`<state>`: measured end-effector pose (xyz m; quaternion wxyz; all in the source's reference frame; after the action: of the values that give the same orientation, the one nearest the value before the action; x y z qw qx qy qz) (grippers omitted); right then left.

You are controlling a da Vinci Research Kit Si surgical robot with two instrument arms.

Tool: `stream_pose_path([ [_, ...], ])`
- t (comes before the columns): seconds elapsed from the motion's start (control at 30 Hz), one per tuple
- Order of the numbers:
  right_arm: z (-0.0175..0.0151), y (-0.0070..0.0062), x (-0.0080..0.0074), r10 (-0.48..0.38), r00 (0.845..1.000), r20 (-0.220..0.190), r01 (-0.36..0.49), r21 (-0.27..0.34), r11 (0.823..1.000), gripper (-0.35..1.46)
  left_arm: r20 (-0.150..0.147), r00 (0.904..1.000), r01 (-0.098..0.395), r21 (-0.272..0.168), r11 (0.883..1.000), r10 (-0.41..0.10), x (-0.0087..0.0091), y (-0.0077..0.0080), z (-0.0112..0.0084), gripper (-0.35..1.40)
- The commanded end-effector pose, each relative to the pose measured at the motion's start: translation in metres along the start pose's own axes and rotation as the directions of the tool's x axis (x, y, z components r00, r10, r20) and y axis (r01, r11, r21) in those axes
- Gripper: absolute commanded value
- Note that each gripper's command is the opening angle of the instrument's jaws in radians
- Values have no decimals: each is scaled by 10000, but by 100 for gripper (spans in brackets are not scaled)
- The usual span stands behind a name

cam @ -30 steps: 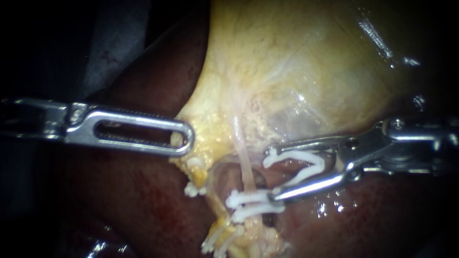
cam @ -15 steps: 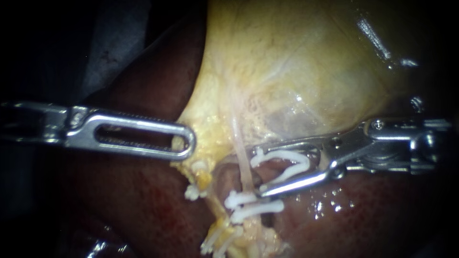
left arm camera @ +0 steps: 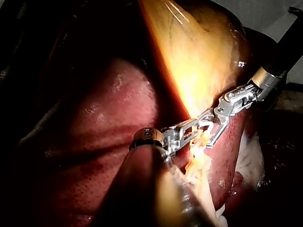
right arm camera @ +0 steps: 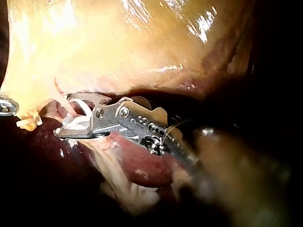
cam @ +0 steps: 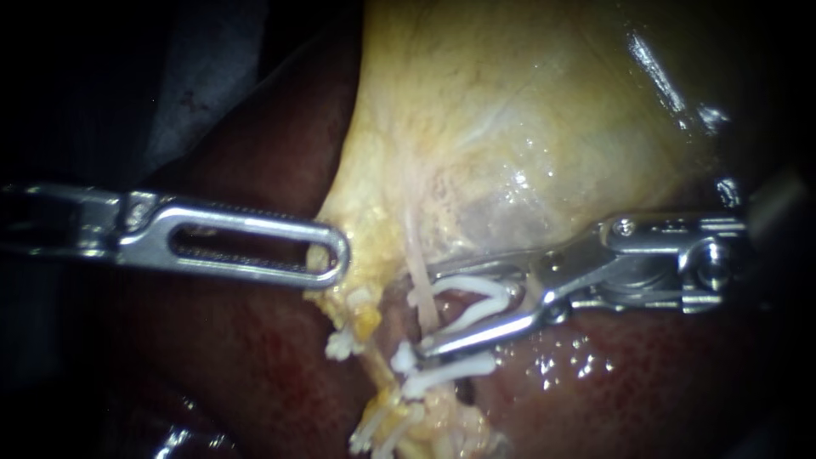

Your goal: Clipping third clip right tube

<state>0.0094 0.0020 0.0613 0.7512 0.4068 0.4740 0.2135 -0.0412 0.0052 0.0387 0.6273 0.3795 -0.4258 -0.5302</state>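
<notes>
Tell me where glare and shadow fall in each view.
Endoscope view: glare streaks the gallbladder, glints dot the liver below the right instrument holding the clip; left side dark. Left wrist view: gallbladder glows bright, liver dim. Right wrist view: glints on gallbladder, instrument's shaft in shadow.

Right tool [cam: 425, 310] grips an open clip [cam: 467, 285]; left tool [cam: 336, 255] extends level.

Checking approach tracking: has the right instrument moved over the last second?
Yes. The right instrument has moved left against the two placed clips, so its loaded clip now reaches the tube.
</notes>
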Motion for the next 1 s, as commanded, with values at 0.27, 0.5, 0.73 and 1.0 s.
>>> stream_pose_path([
  [0.27, 6, 1, 6, 41, 10000, -31, -41, -44, 10000, 53, 0, 10000, -1, -2, 10000, 1, 0, 1, 1, -35],
  [0.5, 1, 2, 15, 102, 9999, -89, -103, -101, 9999, 51, -2, 10000, -4, 0, 10000, 4, 0, 1, 1, -35],
  [0.73, -7, 4, 26, 185, 9997, -144, -187, -135, 9997, 50, -23, 10000, -5, 19, 10000, 5, 0, 1, 1, -35],
  [1.0, -9, 6, 28, 252, 9996, -150, -254, -126, 9996, 44, -21, 10000, -6, 16, 10000, 6, 0, 2, 1, -35],
])
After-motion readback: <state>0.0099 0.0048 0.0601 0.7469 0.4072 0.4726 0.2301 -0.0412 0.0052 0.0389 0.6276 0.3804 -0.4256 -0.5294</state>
